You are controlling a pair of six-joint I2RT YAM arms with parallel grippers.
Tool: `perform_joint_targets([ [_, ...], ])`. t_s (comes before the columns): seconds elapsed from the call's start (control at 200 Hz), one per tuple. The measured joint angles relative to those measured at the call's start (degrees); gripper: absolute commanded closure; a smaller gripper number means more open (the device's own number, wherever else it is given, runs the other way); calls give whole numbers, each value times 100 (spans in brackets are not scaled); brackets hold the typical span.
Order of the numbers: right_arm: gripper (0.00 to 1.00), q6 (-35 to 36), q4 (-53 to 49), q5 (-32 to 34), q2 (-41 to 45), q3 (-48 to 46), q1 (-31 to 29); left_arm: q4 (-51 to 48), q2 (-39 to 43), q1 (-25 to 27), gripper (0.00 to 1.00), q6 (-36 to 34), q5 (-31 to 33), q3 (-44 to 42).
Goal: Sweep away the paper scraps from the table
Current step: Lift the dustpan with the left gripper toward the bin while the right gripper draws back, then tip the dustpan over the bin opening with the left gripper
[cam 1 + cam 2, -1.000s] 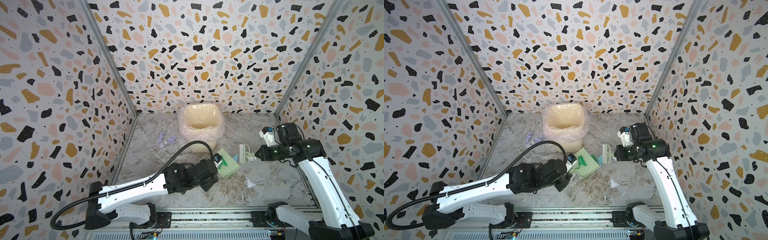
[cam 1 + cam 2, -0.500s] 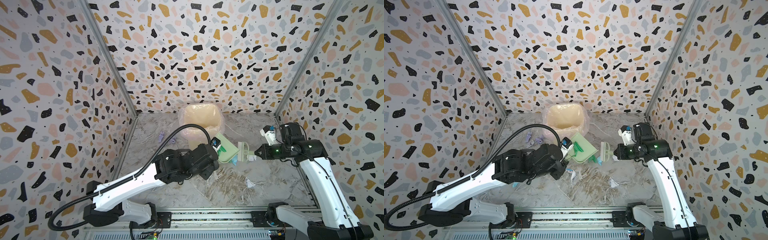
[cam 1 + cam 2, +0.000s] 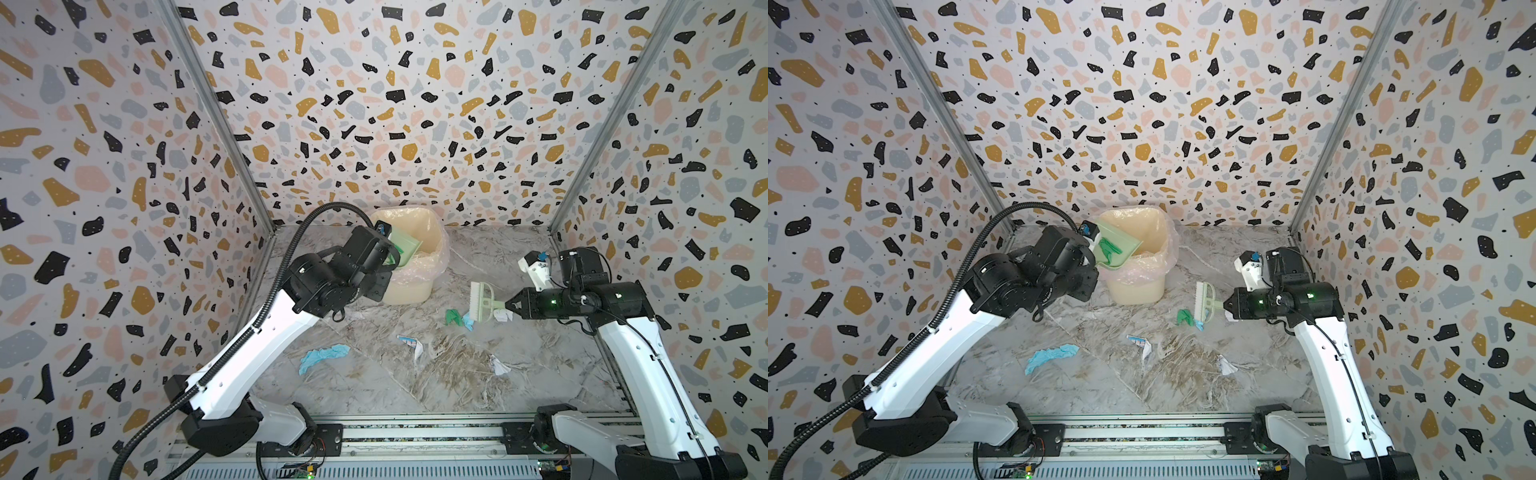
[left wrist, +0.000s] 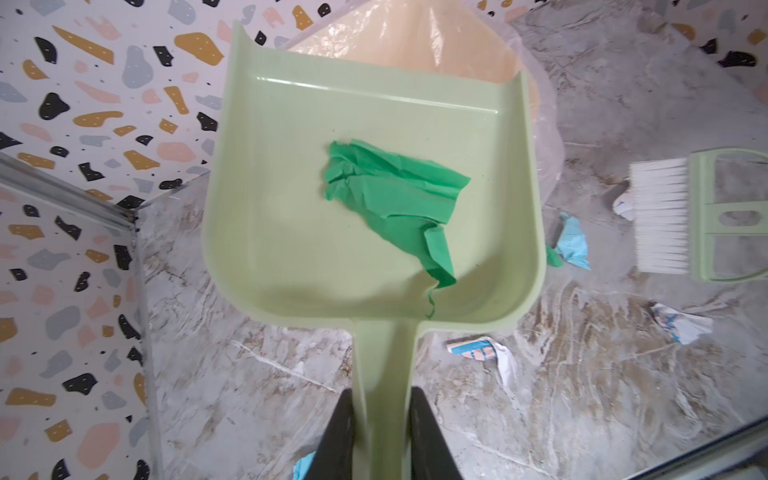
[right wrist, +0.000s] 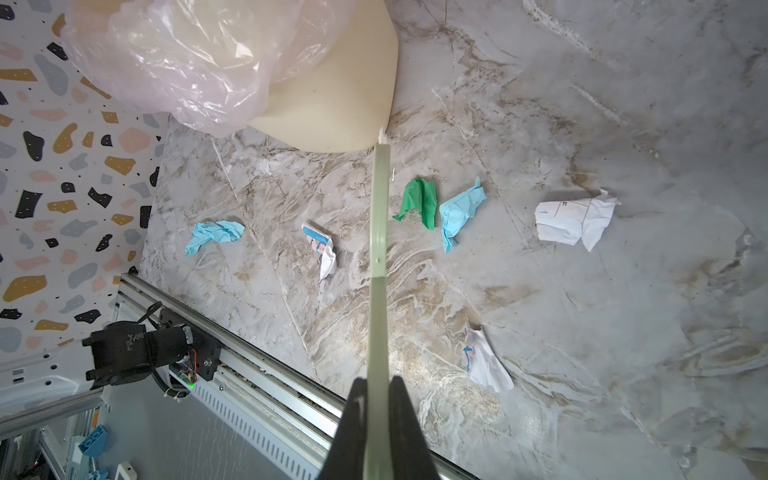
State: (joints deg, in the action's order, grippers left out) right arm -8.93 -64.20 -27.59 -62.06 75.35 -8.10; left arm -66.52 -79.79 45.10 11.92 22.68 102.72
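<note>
My left gripper (image 4: 382, 395) is shut on the handle of the pale green dustpan (image 4: 291, 208), held tilted over the lined bin (image 3: 409, 286). A green paper scrap (image 4: 390, 187) lies in the pan. My right gripper (image 5: 378, 380) is shut on the green brush (image 3: 482, 301), which hangs above the table (image 3: 374, 386) right of the bin. Paper scraps lie on the table: a green one (image 5: 419, 199) and a light blue one (image 5: 459, 212) by the brush, a white one (image 5: 573, 220), a printed one (image 3: 411, 343), another white one (image 3: 498, 365) and a long light blue one (image 3: 322, 357).
Speckled walls close the table on three sides. A metal rail (image 3: 415, 432) with both arm bases runs along the front edge. The left arm's black cable (image 3: 299, 232) arcs above the table's left side.
The left arm has lifted the dustpan off the table and carried it back and up to the bin's rim. The right gripper and brush have hardly moved.
</note>
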Motion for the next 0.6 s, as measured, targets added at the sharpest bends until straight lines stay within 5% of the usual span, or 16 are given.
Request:
perform_joint_targets([
  [0.596,100,28,79,-131,-33,-76,0,37,-1163,-424,100,-1749,979,669],
])
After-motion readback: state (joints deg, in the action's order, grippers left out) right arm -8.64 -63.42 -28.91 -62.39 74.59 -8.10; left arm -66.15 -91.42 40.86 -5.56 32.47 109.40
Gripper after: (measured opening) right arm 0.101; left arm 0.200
